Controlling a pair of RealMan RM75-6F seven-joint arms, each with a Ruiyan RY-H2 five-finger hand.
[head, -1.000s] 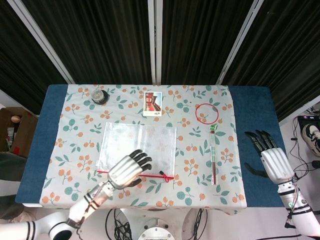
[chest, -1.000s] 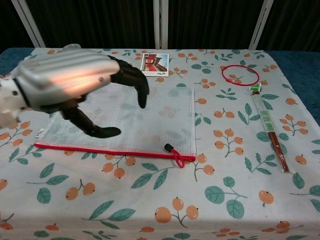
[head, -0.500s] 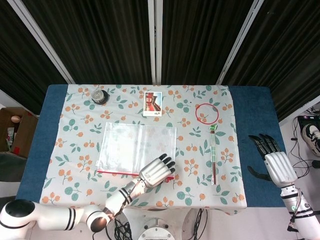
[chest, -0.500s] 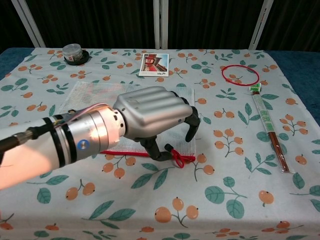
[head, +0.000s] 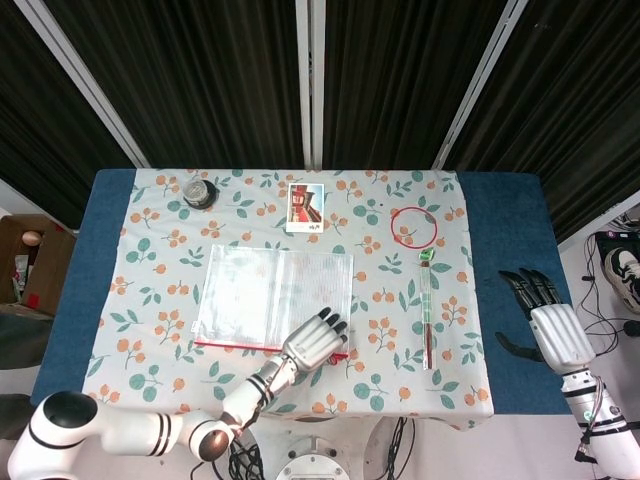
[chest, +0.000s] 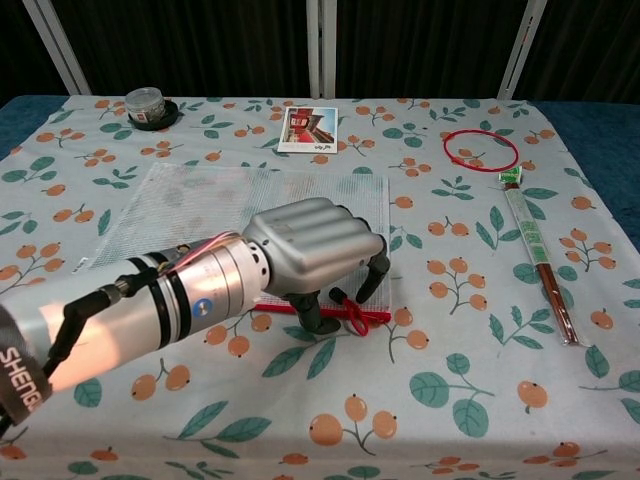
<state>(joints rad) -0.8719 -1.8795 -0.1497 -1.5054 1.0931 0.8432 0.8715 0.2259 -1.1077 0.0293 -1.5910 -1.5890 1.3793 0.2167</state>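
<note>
Flowery tablecloth (head: 160, 270) holds your mesh zip pouch (head: 270, 290), where your left hand (chest: 315, 245) curls fingers down by the red pull (chest: 352, 312), pinch unclear, and your right hand (head: 553, 330) waits, fingers spread.

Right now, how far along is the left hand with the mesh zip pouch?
So far: the left hand is over the near right corner of the clear mesh pouch with the red zipper, fingers curled beside the red pull cord. In hand: no grip visible. Left: the pouch lies flat; the right hand is open, holding nothing.
</note>
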